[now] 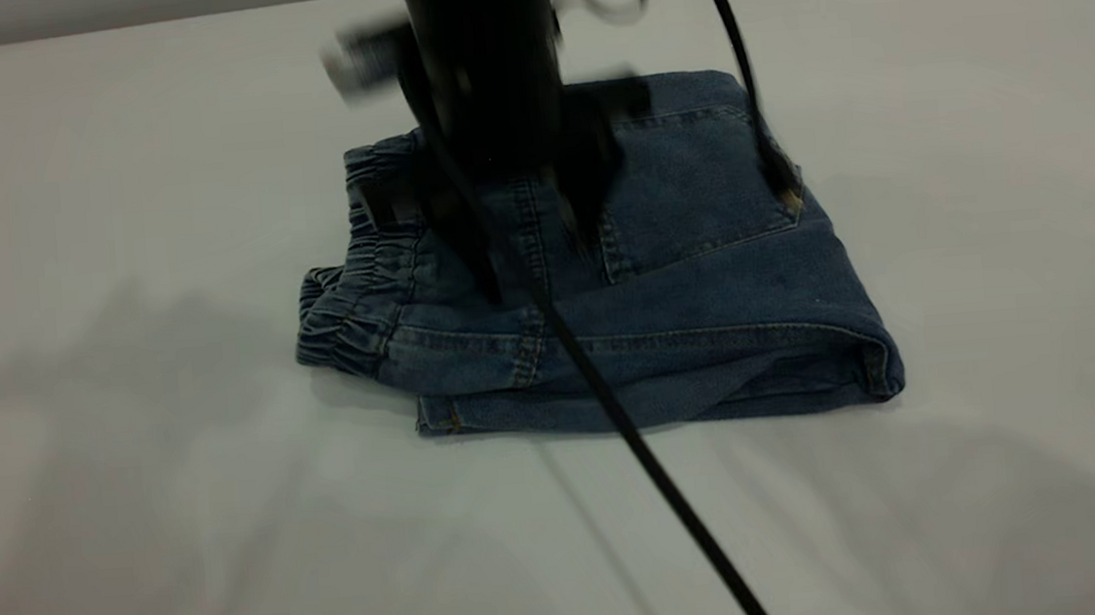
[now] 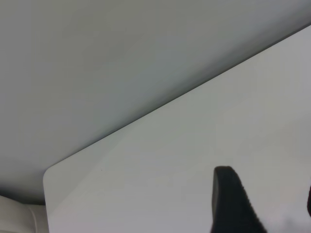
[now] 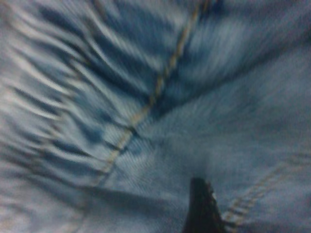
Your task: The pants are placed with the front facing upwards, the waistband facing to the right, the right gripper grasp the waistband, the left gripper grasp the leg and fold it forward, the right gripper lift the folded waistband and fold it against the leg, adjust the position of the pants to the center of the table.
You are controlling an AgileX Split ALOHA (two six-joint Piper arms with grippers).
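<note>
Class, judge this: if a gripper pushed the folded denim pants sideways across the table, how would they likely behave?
The pants would probably bunch, not slide rigidly: limp layers, gathered waistband. On the smooth table they'd likely drag along; flat, so unlikely to roll.

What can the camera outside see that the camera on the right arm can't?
Only the outside view shows the whole folded pants, with the back pocket up, lying on the white table, and the right arm standing over them by the waistband. A black cable crosses in front.

Only the right wrist view shows the denim from very near: the gathered folds, the tan stitching and one dark fingertip of the right hand.

Both show the blue pants and the ruffled waistband.
</note>
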